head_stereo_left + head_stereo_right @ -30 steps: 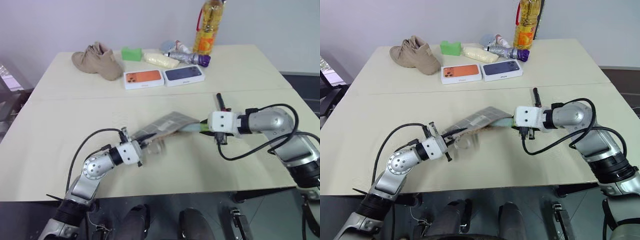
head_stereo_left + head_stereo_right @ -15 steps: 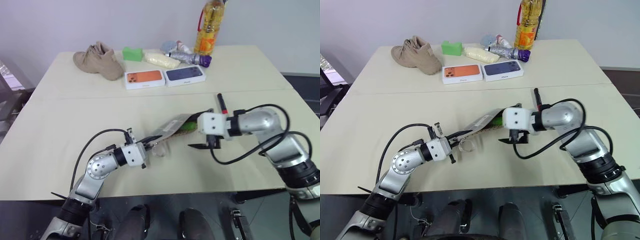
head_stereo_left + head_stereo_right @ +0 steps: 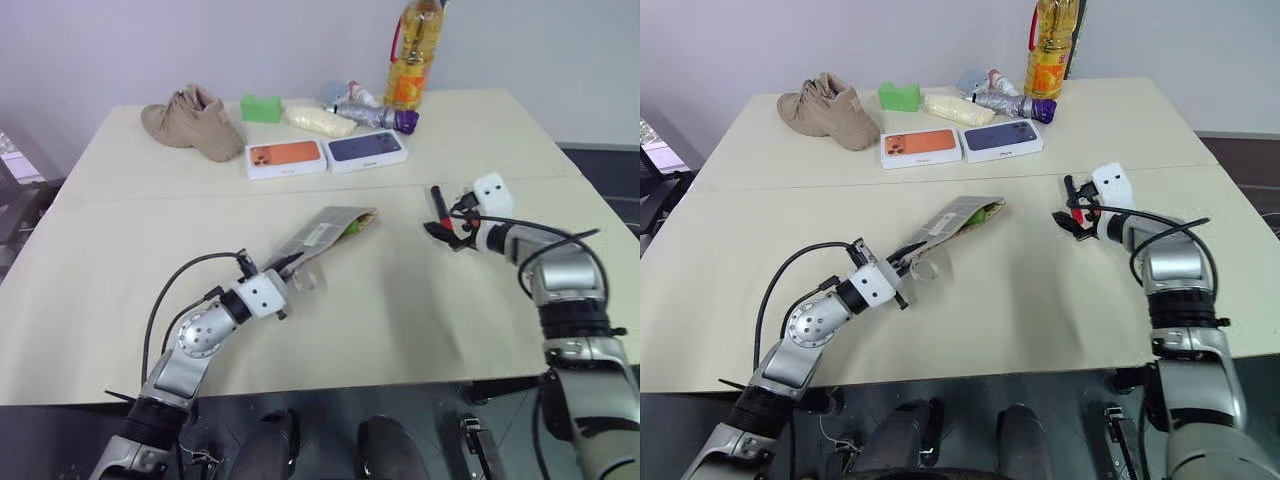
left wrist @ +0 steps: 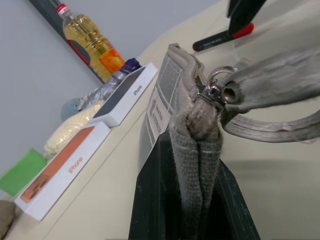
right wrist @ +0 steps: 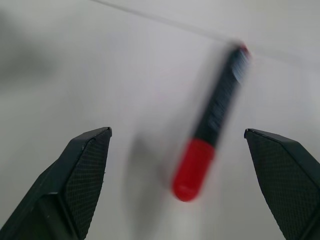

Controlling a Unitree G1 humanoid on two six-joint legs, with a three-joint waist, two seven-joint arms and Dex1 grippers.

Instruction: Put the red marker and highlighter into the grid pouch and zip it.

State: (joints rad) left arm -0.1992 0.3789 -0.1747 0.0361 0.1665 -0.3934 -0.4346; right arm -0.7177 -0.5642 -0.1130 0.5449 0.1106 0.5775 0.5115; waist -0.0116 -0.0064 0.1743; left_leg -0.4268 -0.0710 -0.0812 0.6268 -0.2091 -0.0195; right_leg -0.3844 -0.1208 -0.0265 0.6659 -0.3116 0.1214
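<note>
So the red marker (image 5: 212, 130), a slim stick that's half black, half glossy red, is lying flat on the table (image 3: 400, 300) right between the spread fingers of the right gripper (image 3: 441, 228), not touched by either textured black pad. Off toward 9 o'clock from it, the grid pouch (image 3: 322, 233) sits propped up at a slant, soft grey fabric with white lines, the highlighter (image 3: 979, 213) peeking green out of its open mouth. The left gripper (image 3: 290, 268) is clamped on the pouch's near end by the metal ring pull (image 4: 216, 92)
</note>
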